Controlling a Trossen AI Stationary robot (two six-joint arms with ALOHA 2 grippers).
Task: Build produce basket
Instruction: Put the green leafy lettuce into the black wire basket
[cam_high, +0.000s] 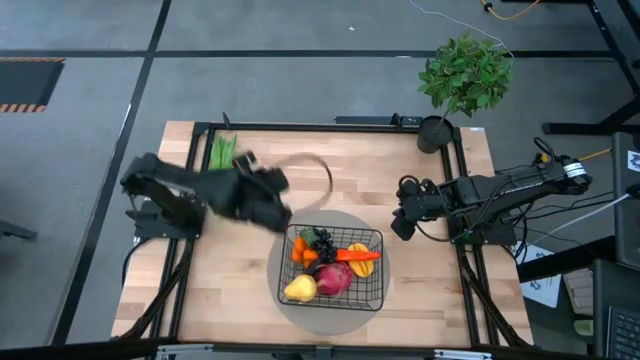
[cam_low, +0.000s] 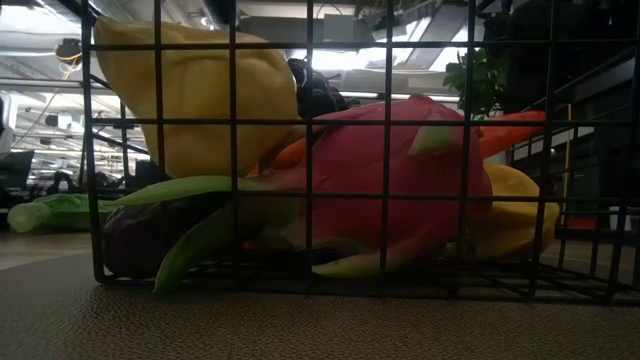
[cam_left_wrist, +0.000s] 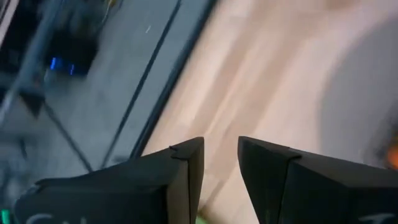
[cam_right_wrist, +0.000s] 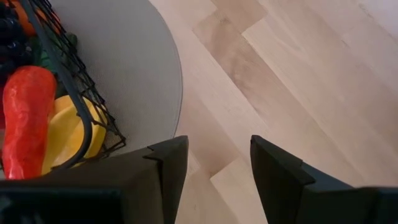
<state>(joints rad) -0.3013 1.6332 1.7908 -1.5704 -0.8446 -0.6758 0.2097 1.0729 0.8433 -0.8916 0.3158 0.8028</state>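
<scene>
The black wire basket (cam_high: 372, 236) stands on a round grey mat (cam_high: 330, 318) at the table's near middle. In it lie a yellow fruit (cam_high: 300, 289), a pink dragon fruit (cam_high: 334, 277), a carrot (cam_high: 359, 255), a yellow mango (cam_high: 360, 266), dark grapes (cam_high: 318, 240) and orange clusters (cam_high: 299, 253). A long green husk (cam_high: 222, 152) lies on the table at the far left. My left gripper (cam_high: 280, 214) hovers by the basket's far left corner, blurred, its fingers (cam_left_wrist: 186, 168) a little apart and empty. My right gripper (cam_high: 402, 224) is open and empty, right of the basket.
A leafy plant in a black pot (cam_high: 462, 78) stands at the far right corner. A thin dark curved loop (cam_high: 322, 170) of cable hangs from my left arm behind the basket. Bare wood (cam_high: 430, 290) lies right of the mat, and more (cam_high: 230, 280) lies left of it.
</scene>
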